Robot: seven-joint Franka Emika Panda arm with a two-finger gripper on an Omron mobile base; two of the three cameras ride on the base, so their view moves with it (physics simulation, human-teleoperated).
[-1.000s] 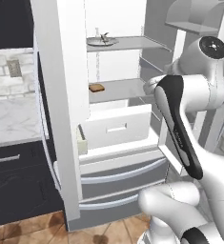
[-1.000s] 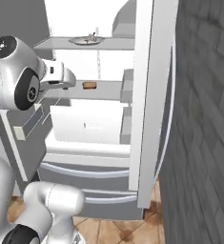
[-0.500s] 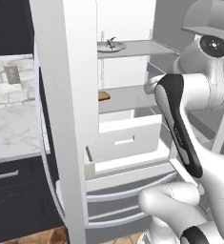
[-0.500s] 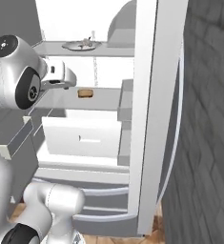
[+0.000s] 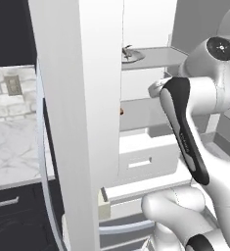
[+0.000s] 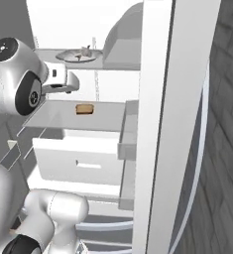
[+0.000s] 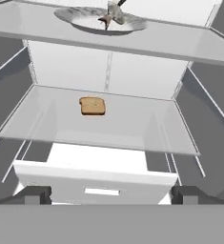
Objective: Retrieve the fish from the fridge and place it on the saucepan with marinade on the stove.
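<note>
Marble counter (image 5: 13, 157), dark cabinets (image 5: 18, 215)

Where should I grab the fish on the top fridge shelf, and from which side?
Grip the fish across its narrow body, coming in level from the open front above the plate. It sticks up tilted from the plate, and the open gripper sits lower, facing the bread shelf.

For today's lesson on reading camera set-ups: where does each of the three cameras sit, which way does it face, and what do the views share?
Left base view: behind the arm's left, facing the fridge past its open door; white arm at right.
Right base view: behind its right, facing the shelves; arm at left, door edge at right.
Hand view: on the hand, facing the shelves; open gripper tips below.
Shared: plate with the fish on the upper shelf; the bread slice shows in right and hand views.
</note>
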